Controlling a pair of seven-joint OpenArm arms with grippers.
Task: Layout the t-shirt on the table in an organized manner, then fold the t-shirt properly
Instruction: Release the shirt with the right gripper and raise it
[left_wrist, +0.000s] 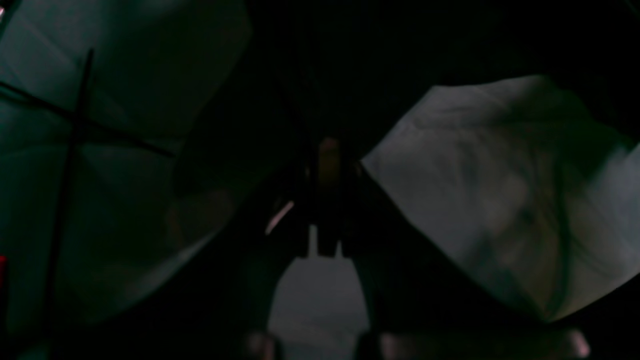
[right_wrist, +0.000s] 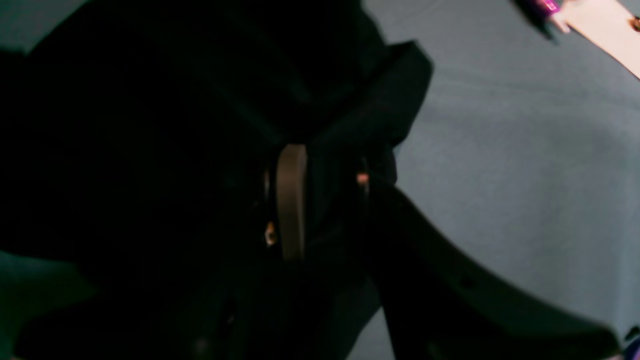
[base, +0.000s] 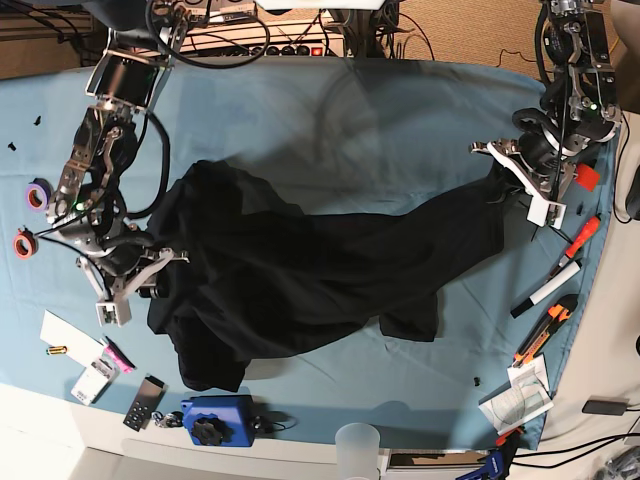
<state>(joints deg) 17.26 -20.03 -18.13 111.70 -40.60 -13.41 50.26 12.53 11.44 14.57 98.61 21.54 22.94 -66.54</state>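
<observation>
**Stretch the shirt flat before any fold**

The t-shirt (base: 300, 270) lies bunched across the middle of the table (base: 400, 100), strung between both arms, no print showing.

Left gripper (base: 512, 172): clenched on a corner of the black fabric; the cloth pulls out from it in a taut band toward the other arm. Your left wrist view is nearly black, so trust the base view there.

Right gripper (base: 155, 272): fingers (right_wrist: 291, 200) stand a little apart with dark cloth bunched between and around them. I can't tell whether it's gripping or letting go, so check before you pull.

To do this step well:
- Get a firm pinch on the right side first; otherwise the heap just slides.
- Draw the two arms apart evenly and low, so the folds beside the right gripper open out instead of dragging.
- Watch the hanging flap (base: 410, 322) between the arms; it's likely to tuck under.

Clutter:
- Just outboard of the right gripper: tape rolls (base: 30, 218), a white card (base: 68, 335), a pink marker (base: 116, 355).
- Near the left gripper, toward the table edge: screwdriver (base: 582, 236), marker pen (base: 545, 290), utility knife (base: 545, 330).
- Blue box (base: 215, 418) and a cup (base: 358, 445) sit below the heap.

Keep the hem clear of all of these.
</observation>
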